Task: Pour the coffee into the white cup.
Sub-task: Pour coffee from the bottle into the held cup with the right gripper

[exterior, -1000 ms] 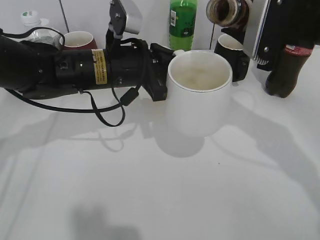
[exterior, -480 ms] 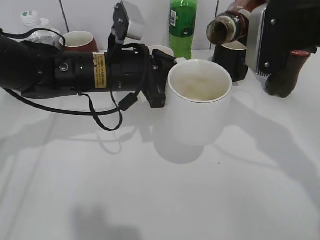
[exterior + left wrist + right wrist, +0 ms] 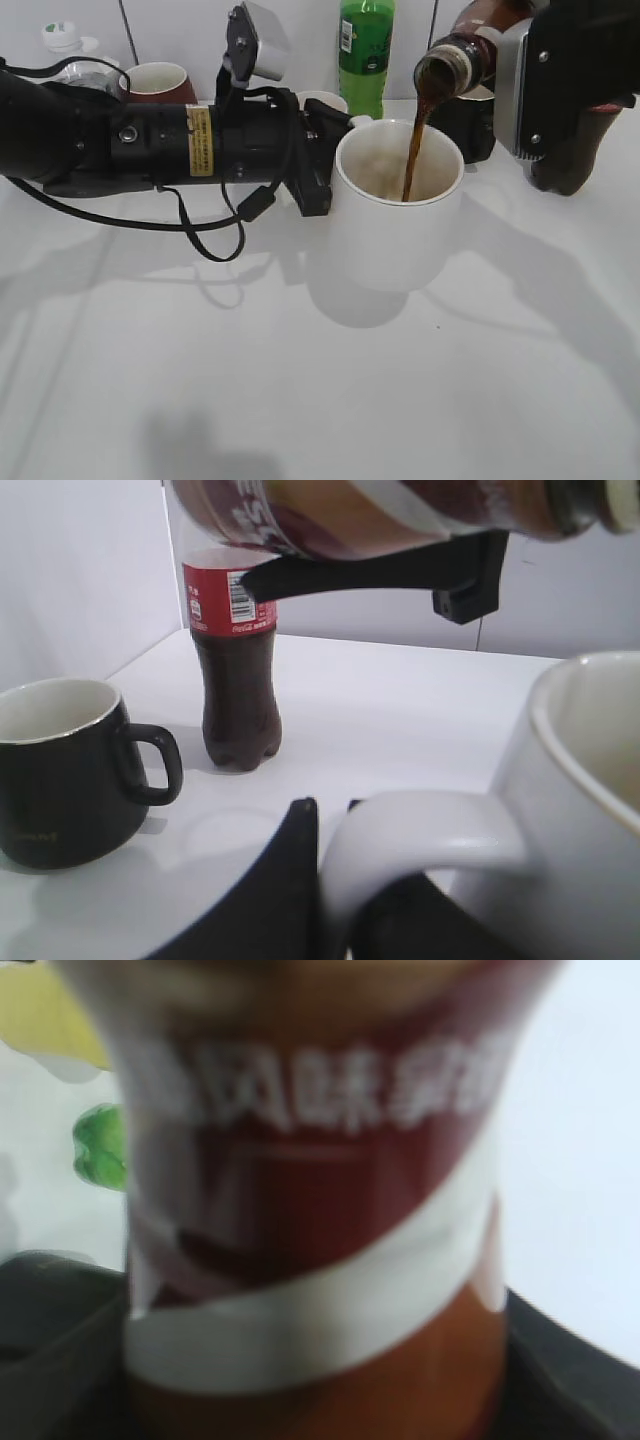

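The white cup [image 3: 398,215] is held up above the white table. My left gripper [image 3: 325,165] is shut on the cup's handle [image 3: 420,830], seen close in the left wrist view. My right gripper [image 3: 520,70] is shut on the coffee bottle [image 3: 455,62], which has a red and white label [image 3: 310,1160]. The bottle is tipped mouth-down over the cup. A brown stream of coffee [image 3: 412,150] falls from its mouth into the cup. The bottle fills the right wrist view and also crosses the top of the left wrist view [image 3: 380,515].
A black mug [image 3: 468,120] stands behind the white cup, also in the left wrist view [image 3: 70,770]. A cola bottle [image 3: 575,135] stands at the right, a green bottle [image 3: 365,45] at the back, a red mug [image 3: 158,80] and a clear bottle [image 3: 65,45] at the back left.
The coffee bottle has come down and tipped further over the cup. Coffee now streams into the cup, where none flowed before. The cup and left arm sit slightly lower.
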You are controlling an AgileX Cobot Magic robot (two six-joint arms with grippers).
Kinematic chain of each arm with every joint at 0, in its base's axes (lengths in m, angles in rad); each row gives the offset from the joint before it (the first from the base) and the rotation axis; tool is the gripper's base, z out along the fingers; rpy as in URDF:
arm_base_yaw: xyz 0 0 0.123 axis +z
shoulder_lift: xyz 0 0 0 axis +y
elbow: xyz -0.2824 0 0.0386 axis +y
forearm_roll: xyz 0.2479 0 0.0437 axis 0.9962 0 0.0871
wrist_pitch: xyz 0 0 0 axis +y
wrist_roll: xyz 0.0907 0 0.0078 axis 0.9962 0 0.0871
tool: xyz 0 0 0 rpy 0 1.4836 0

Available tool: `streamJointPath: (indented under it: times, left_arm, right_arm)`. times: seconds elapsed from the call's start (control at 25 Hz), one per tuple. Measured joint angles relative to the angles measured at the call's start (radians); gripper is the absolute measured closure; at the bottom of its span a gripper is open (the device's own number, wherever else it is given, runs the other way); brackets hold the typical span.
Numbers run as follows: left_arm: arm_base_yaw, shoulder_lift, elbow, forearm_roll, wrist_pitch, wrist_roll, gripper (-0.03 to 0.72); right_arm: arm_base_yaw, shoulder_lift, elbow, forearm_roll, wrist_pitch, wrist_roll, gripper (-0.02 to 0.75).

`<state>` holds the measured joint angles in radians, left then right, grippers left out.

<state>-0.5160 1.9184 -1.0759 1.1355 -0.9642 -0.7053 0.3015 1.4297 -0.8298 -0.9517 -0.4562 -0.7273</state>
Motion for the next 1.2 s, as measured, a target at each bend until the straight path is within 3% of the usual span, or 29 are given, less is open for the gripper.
streamJointPath:
  times: [1.2]
  left_arm:
    - [0.000, 0.000, 0.000, 0.007, 0.001, 0.000, 0.637]
  right_arm:
    - [0.000, 0.000, 0.000, 0.000, 0.000, -0.064, 0.210]
